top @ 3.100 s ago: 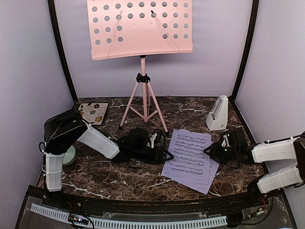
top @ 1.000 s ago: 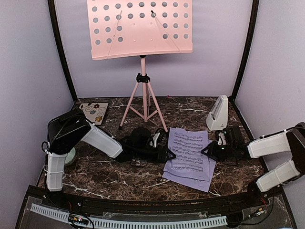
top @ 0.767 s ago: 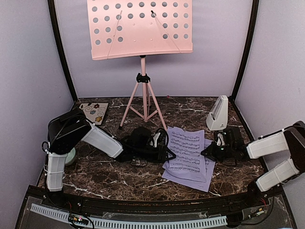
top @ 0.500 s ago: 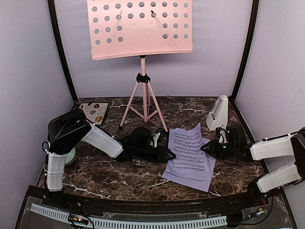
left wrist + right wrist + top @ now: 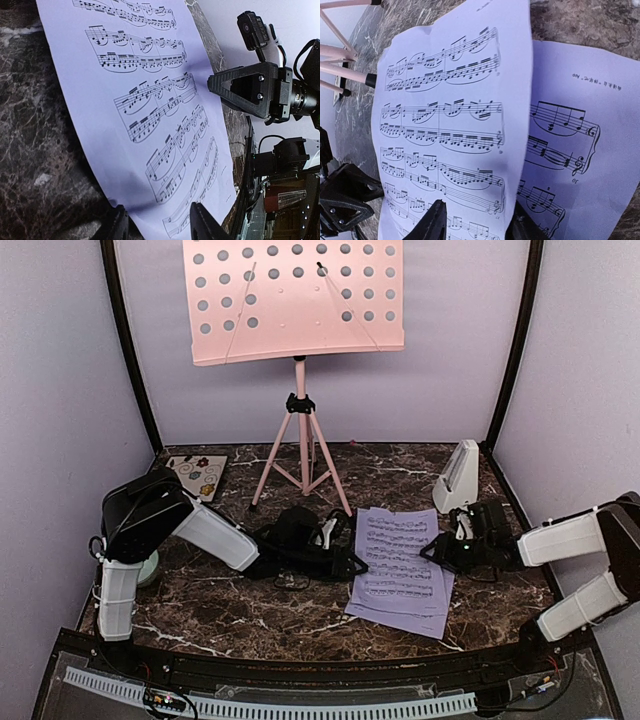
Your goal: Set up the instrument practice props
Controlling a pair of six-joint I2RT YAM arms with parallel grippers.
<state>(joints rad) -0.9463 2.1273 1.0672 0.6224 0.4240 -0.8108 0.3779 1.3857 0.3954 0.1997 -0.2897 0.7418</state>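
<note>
The pink perforated music stand stands on tripod legs at the back centre. Two white sheet-music pages lie overlapped on the marble table, between my grippers. My left gripper lies low at the top page's left edge. In the left wrist view its fingers are apart, with the top page between them. My right gripper is at the right edge. Its fingers are apart and straddle the top page's slightly raised edge, above the lower page. The white-grey metronome stands at the back right.
A floral coaster lies at the back left. A pale green bowl sits half hidden behind my left arm. The stand's tripod legs spread just behind the left gripper. Dark posts and lilac walls close in the table's sides.
The right gripper moved left to the pages' edge. The top page slid left, its far corner rose briefly, and it now lies flatter and squarer over the lower page. The left arm barely moved.
</note>
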